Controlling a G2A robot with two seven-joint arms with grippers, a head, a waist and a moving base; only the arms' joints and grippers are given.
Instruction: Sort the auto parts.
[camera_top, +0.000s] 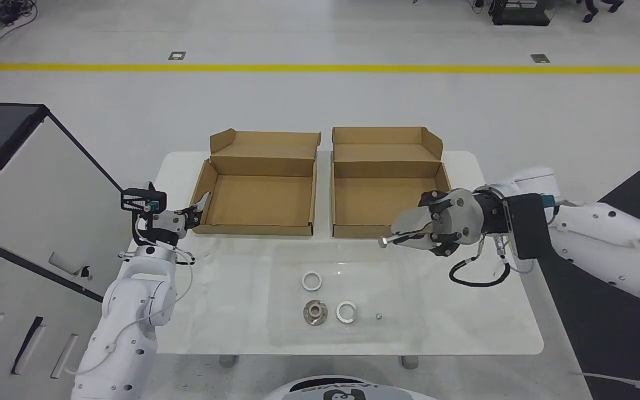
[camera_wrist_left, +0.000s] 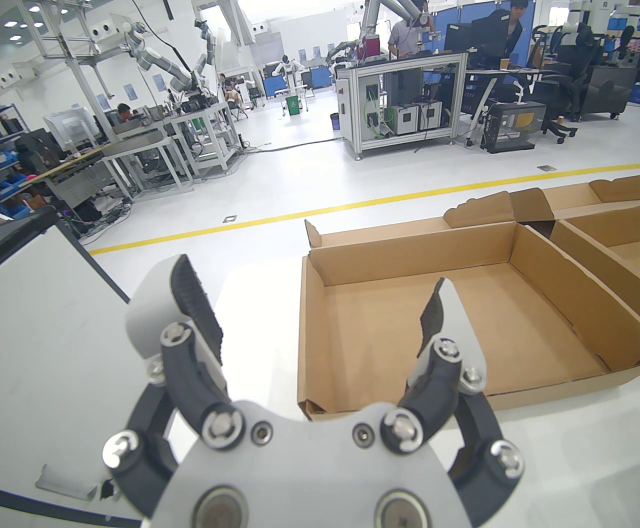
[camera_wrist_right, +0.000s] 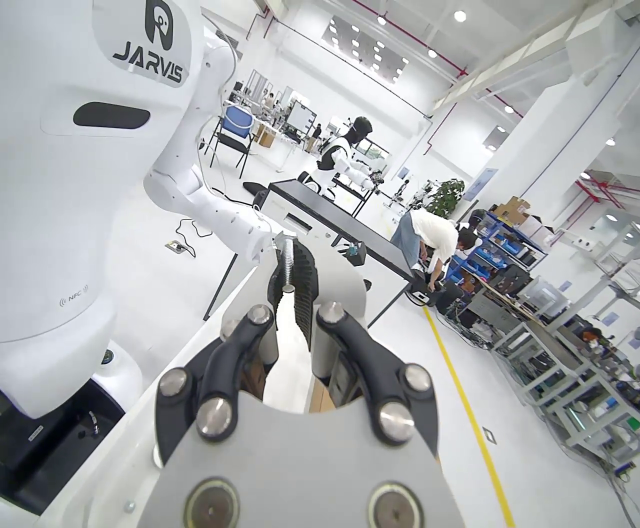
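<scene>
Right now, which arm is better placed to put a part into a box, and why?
Right: the right gripper is shut on a bolt at the front of the right box; the left gripper is open, empty, beside the left box.

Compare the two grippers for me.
The left gripper is open and empty; the right gripper is shut on a bolt. The left gripper is beside the left box's outer wall; the right gripper is at the right box's front wall. Both have black ribbed pads.
</scene>
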